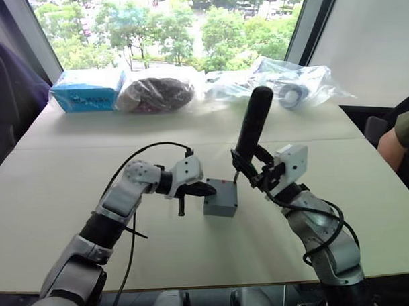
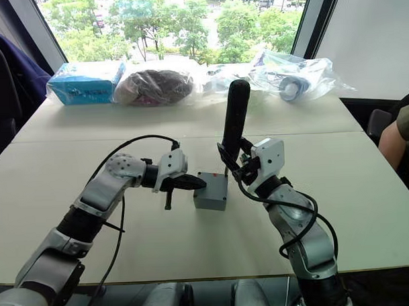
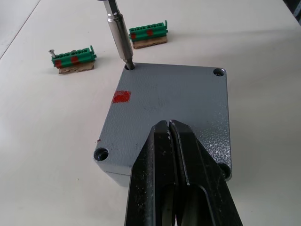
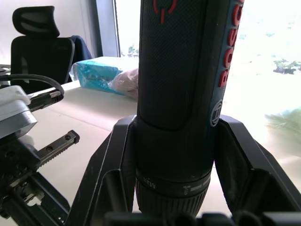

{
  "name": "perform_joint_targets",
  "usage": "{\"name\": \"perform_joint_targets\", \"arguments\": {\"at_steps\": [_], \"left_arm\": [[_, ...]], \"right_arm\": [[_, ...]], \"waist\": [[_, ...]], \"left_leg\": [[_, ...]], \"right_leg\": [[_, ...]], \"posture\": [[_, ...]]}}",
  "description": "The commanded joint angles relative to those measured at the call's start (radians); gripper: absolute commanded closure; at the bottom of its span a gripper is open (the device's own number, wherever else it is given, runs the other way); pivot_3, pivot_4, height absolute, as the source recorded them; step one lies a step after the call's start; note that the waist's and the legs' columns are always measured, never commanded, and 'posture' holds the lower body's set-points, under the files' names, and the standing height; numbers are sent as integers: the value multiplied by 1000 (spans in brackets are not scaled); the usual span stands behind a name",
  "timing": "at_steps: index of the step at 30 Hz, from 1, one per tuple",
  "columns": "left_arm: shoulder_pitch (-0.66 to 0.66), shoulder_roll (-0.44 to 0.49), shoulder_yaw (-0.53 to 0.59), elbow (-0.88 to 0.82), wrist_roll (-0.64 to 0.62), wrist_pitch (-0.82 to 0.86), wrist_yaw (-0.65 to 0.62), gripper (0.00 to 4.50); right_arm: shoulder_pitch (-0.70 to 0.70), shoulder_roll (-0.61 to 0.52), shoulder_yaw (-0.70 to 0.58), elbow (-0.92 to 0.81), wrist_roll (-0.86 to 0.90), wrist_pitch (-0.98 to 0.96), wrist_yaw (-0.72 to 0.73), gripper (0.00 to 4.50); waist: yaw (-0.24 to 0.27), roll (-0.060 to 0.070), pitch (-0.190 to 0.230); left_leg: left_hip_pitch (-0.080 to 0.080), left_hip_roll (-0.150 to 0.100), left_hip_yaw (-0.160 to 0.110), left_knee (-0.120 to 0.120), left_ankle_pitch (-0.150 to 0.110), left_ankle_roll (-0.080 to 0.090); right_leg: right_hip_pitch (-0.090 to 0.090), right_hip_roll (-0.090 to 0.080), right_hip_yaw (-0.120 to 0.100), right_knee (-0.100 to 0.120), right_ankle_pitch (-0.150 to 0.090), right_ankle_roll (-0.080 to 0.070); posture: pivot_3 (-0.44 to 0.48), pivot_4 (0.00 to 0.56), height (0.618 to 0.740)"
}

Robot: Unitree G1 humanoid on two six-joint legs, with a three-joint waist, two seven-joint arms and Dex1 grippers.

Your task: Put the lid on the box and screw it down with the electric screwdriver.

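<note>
Lid point(image 3: 169, 103) seated on box point(image 1: 219, 201), mid-surface point(image 1: 70, 164); bit of electric screwdriver point(image 1: 252, 124) engaged in one corner hole, red mark beside it. Right hand point(image 1: 253, 173) clamped round the screwdriver's lower barrel, tool near upright; left hand point(image 1: 204, 189) with fingers closed together, tips resting on the lid from the box's 9 o'clock. Judgement: box light, rigid, liable to skid or twist under torque; steady it by pressing down on the lid. Two green terminal blocks point(image 3: 73, 59) lie nearby.

Lid point(image 3: 169, 103): grey, fine-textured matt finish. Screwdriver bit point(image 3: 118, 34) at its corner: shiny metal. Electric screwdriver point(image 4: 183, 70) body: black, stippled grip. Table point(image 3: 263, 42): smooth, matt, cream.
</note>
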Motion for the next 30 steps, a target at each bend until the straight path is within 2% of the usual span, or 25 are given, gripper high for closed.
{"name": "perform_joint_targets", "arguments": {"at_steps": [1, 4, 7, 12, 30], "left_arm": [[51, 17, -23, -15, 1, 68, -6, 4500], [71, 23, -17, -65, -16, 93, -7, 4500], [83, 30, -18, -93, -18, 105, 0, 4500], [85, 28, -15, -100, -19, 102, 17, 4500], [88, 41, -28, -100, -18, 104, 20, 4500]], "right_arm": [[-7, -42, -23, -53, 8, 83, 9, 2732], [-65, -53, -58, -105, 46, 134, -3, 2732], [-124, -54, -87, -149, 91, 182, -12, 2732], [-174, -39, -94, -167, 130, 235, -22, 2732], [-81, -23, -85, -125, 89, 203, -17, 2732]], "waist": [[0, 3, 7], [0, 8, 13], [2, 11, 18], [1, 10, 28], [0, 10, 28]], "left_leg": [[-1, 0, 0, 0, 0, 0], [-5, 0, 1, 0, 2, 3], [-19, 0, 0, 2, 4, 1], [-20, 0, 1, 2, 4, 1], [-19, 0, 0, 7, 4, 1]], "right_leg": [[-1, 0, 0, 0, 0, 0], [-6, 0, 0, 0, 0, 0], [-17, 0, -1, 4, 0, 1], [-17, 0, -2, 4, 0, 1], [-15, 3, -3, 9, 1, 1]], "posture": [[0, 150, 740], [0, 150, 740], [0, 150, 740], [0, 150, 740], [0, 150, 740]]}}
